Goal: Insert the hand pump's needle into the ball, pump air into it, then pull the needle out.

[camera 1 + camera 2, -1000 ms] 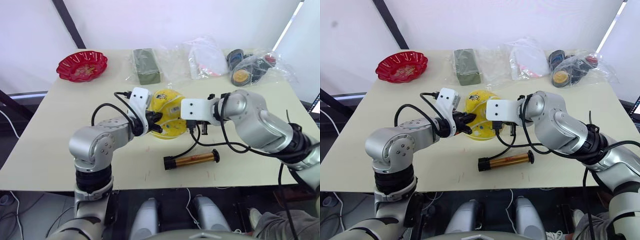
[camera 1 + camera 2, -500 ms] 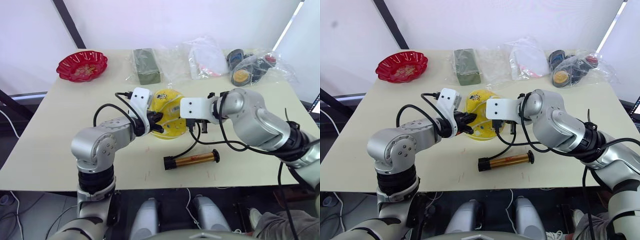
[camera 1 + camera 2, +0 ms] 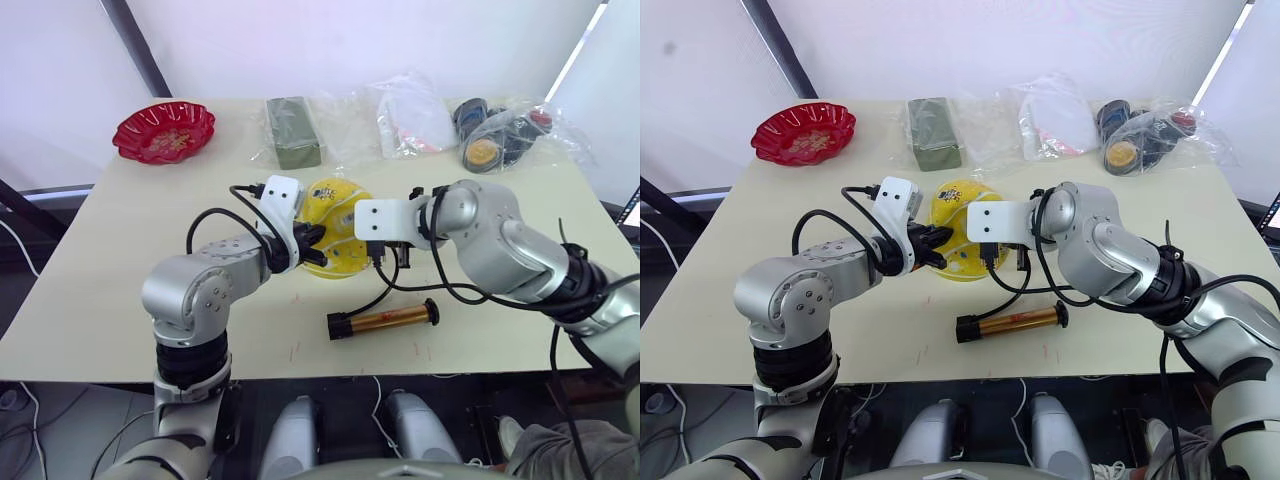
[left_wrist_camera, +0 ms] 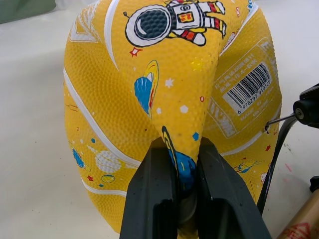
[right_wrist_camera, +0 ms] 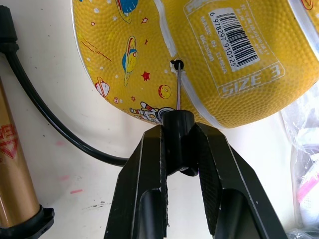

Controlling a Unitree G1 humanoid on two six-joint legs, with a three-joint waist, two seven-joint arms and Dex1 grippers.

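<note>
Yellow and partly flat, the ball [image 3: 335, 225] lies mid-worktop [image 3: 120, 300], a fold of its skin pinched in the left hand [image 4: 177, 199]. The right hand [image 5: 178, 144] grips the needle [image 5: 177, 92] by its black fitting, tip at the ball's valve hole. The pump [image 3: 383, 321] lies nearer the front edge. The red bowl [image 3: 163, 130] sits at the far left corner; its contents cannot be made out.

Far edge of the worktop [image 3: 120, 300]: clutter.
Red scalloped bowl [image 3: 163, 130] far left; green block [image 3: 292, 131], clear plastic bags [image 3: 412, 118], bagged tape rolls [image 3: 500, 135] rightward.
</note>
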